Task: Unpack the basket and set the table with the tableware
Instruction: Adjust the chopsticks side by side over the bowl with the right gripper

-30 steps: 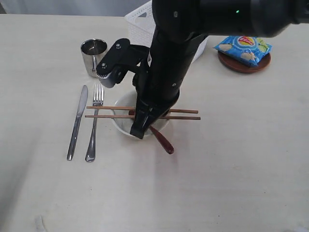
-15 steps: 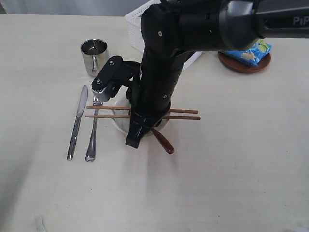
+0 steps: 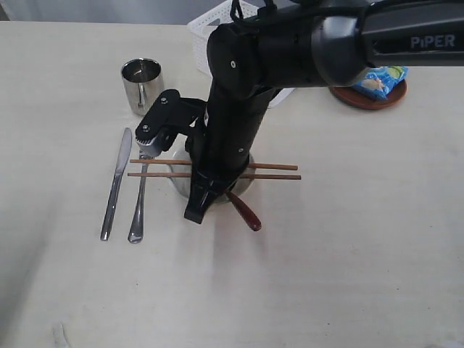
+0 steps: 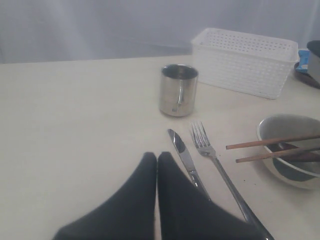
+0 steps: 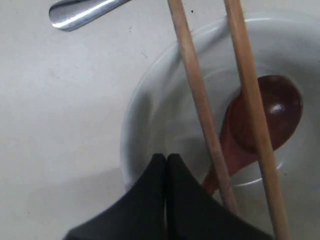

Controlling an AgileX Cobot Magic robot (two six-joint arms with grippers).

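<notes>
Blue chips bag (image 3: 386,78): far right in ext. view, lying flat, slightly tilted, yellow-white snack print on front. Upper-left part hidden, brand text not readable. In L wrist view the bag (image 4: 302,56) shows only as a thin blue sliver. Grey backdrop (image 4: 100,25) behind the scene w/ soft vertical folds like a curtain; same grey strip along top-left of ext. view. Small pale scrap (image 3: 60,335) near bottom-left corner, too faint to ID.
</notes>
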